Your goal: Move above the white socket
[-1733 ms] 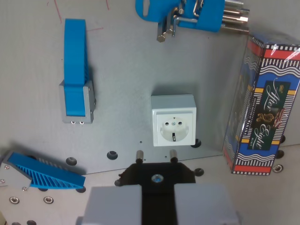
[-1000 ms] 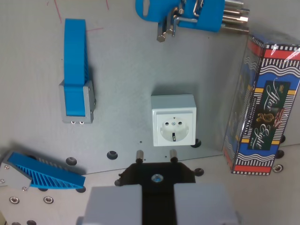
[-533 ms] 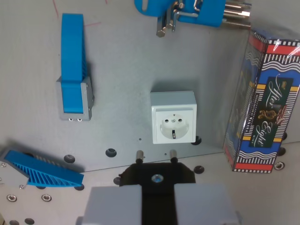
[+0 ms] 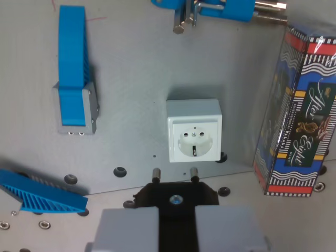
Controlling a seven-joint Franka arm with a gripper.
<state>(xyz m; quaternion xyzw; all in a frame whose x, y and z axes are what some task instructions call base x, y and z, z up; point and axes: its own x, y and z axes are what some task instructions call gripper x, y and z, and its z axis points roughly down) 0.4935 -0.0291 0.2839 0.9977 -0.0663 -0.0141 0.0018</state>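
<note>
Wrist view: white socket (image 4: 194, 129) sits just right of frame centre on the grey desk (image 4: 131, 94), directly above my plug's two pins. My fingers (image 4: 176, 228) fill the bottom centre, clamped on the black plug (image 4: 176, 198). Patterned box (image 4: 302, 115) stands near, at the right edge; blue clamp (image 4: 73, 73) upper left; blue wedge (image 4: 39, 190) lower left. Risk, as I judge it: drifting right could brush the box; stopping short leaves the pins off-centre.
</note>
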